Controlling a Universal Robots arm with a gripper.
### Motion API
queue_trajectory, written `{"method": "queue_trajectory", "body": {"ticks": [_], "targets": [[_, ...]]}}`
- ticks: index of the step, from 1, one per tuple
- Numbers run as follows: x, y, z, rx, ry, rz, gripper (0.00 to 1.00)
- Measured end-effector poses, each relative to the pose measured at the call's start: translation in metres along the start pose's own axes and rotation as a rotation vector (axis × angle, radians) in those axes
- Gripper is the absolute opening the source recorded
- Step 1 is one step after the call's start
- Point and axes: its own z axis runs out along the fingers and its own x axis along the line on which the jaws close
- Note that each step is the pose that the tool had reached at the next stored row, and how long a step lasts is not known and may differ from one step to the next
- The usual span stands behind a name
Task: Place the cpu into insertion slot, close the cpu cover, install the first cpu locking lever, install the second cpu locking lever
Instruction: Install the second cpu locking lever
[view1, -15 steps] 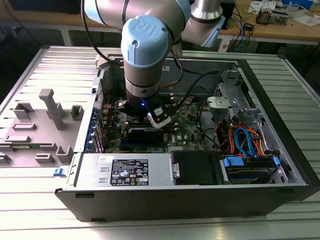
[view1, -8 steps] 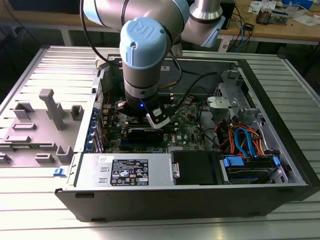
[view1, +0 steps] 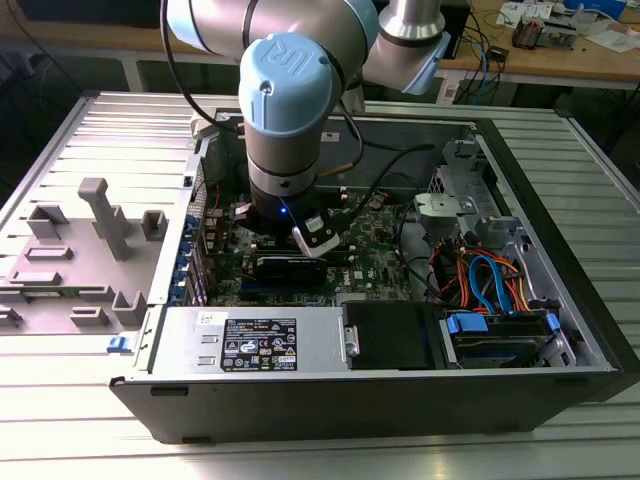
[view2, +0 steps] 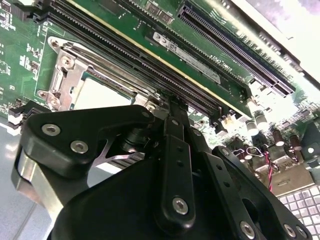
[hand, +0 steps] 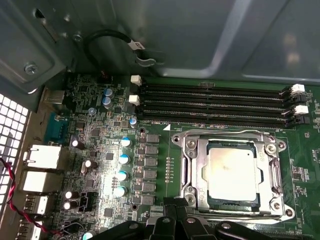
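Observation:
The cpu (hand: 232, 172), a dull silver square, lies flat in the insertion slot (hand: 182, 146) on the green motherboard. The cpu cover (hand: 201, 167), a silvery frame, lies down around it, with the chip's top showing through its window. A thin metal lever (hand: 240, 215) runs along the socket edge nearest the fingers, and another rod (hand: 225, 133) lies along the edge by the memory slots. My gripper (hand: 175, 204) hovers low at the socket's corner, fingers drawn together with nothing visible between them. In the second wrist view the gripper (view2: 172, 102) points at the socket beside the cpu (view2: 100, 95). The exterior view shows the gripper (view1: 318, 240) inside the open computer case.
Long black memory slots (hand: 215, 100) run beside the socket. Capacitors (hand: 122, 160) and rear ports (hand: 42, 157) stand on its other side. A black cable (hand: 107, 37) loops at the case wall. A power supply (view1: 255, 340), drive cables (view1: 490, 280) and a grey fixture (view1: 100, 230) surround the work area.

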Motion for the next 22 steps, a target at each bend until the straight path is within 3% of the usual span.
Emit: {"method": "queue_trajectory", "body": {"ticks": [4,5,9,22], "targets": [[0.0002,0.0003,0.0003,-0.0025,-0.0006,0.0,0.11],[0.0002,0.0007,0.0005,-0.0086,-0.0011,0.0,0.11],[0.0004,0.0012,0.0012,-0.0188,-0.0017,-0.001,0.11],[0.0017,0.0024,0.0035,-0.0223,-0.0026,-0.001,0.11]]}}
